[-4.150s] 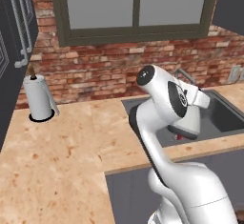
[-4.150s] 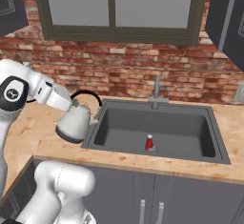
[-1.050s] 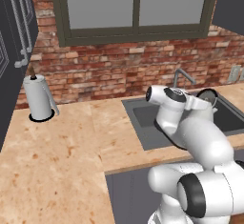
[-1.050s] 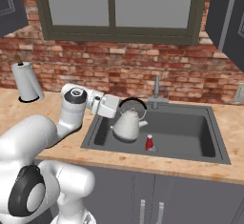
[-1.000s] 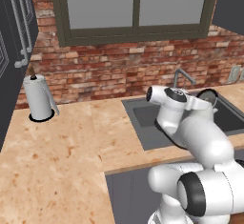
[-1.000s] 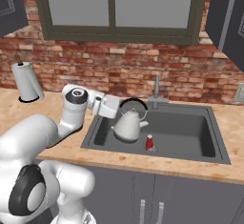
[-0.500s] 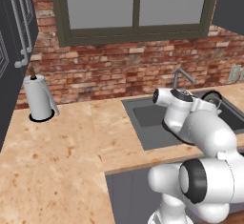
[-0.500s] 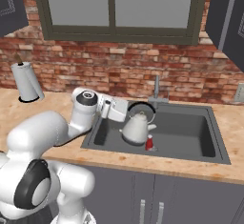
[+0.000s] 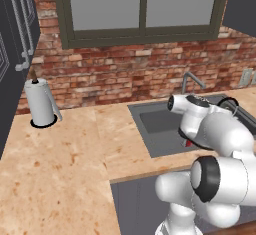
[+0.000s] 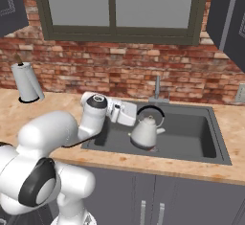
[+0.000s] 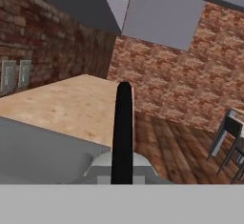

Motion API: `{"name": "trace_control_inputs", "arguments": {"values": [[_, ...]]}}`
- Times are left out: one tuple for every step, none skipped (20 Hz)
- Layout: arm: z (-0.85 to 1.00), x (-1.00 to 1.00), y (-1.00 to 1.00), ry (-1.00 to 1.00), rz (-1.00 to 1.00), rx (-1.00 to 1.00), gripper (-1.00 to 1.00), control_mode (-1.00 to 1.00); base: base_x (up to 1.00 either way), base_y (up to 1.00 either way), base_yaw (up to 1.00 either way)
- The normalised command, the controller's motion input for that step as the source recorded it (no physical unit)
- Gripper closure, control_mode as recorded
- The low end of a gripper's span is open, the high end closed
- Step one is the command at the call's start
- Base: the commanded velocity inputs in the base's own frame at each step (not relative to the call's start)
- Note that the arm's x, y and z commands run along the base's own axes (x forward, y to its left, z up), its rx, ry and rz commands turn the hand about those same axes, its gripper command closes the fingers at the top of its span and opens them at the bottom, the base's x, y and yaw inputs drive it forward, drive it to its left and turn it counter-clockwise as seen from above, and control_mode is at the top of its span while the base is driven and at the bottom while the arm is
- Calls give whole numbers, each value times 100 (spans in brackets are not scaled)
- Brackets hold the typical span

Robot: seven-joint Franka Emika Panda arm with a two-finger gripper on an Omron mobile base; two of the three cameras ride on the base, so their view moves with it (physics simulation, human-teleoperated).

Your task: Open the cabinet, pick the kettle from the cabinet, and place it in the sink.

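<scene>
The kettle point(image 10: 145, 133), silver-grey with a thin black arched handle, hangs low inside the sink point(image 10: 196, 135), left of its middle. My gripper point(image 10: 139, 115) reaches in from the left and is shut on the handle's left side. In the hand view the black handle point(image 11: 123, 132) rises straight up the middle above the kettle's lid point(image 11: 121, 167). From the left base side my arm hides most of the kettle; only its handle arc point(image 9: 231, 103) shows over the basin point(image 9: 157, 124). The dark cabinet point(image 9: 12, 39) with long grey bar handles stands at the far left.
A grey faucet point(image 10: 157, 87) stands behind the basin. A small red thing point(image 10: 152, 148) lies on the basin floor under the kettle. A white paper-towel roll point(image 10: 26, 83) stands on the counter point(image 9: 60, 164) to the left, against the brick wall. A wall outlet point(image 11: 14, 75) is on the right.
The arm has swung right and down, carrying the kettle from over the sink's left part deeper toward the basin's middle. The grip has stayed shut.
</scene>
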Motion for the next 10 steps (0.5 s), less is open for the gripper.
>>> {"name": "trace_control_inputs", "arguments": {"values": [[-9, 9, -26, 0, 0, -3, 100, -100, 0, 0, 0], [-9, 9, -25, 0, 0, -3, 100, -100, 0, 0, 0], [-10, 9, -24, 0, 0, -3, 100, -100, 0, 0, 0], [-9, 10, -23, 0, 0, -3, 100, -100, 0, 0, 0], [-10, 10, -23, 0, 0, -3, 100, -100, 0, 0, 0], [-9, 10, -21, 0, 0, -4, 100, -100, 0, 0, 0], [-9, 10, -19, 0, 0, -4, 100, -100, 0, 0, 0], [-10, 10, -19, 0, 0, -4, 100, -100, 0, 0, 0], [-11, 12, -17, 0, 0, -4, 100, -100, 0, 0, 0], [-12, 14, -16, 0, 0, -4, 100, -100, 0, 0, 0]]}}
